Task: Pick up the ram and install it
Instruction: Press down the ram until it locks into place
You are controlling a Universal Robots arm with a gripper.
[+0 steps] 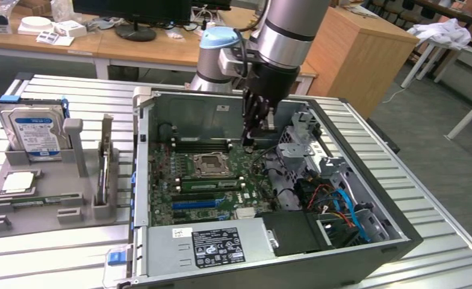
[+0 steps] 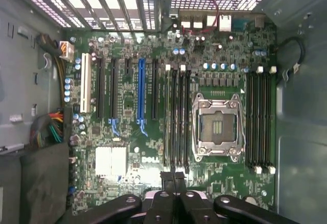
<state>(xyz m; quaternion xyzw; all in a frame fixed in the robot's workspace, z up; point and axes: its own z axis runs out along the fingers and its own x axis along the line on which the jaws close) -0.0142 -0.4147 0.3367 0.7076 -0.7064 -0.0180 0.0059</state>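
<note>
— How is the gripper (image 1: pixel 250 139) found?
— It is seen shut tight, its fingertips (image 2: pixel 167 181) pressed together, and nothing is held between them. It is hung inside the open case (image 1: pixel 204 111), above the motherboard (image 1: pixel 165 180)
— Where is the ram (image 1: pixel 208 183) placed?
— It is seated in a memory slot, between the processor socket (image 1: pixel 208 162) and the blue slot (image 1: pixel 194 205), apart from the gripper

ram (image 1: pixel 208 183), long thin green circuit-board stick with small dark chips, standing on edge in a memory slot, just beside the CPU socket (image 1: pixel 212 164)
</note>
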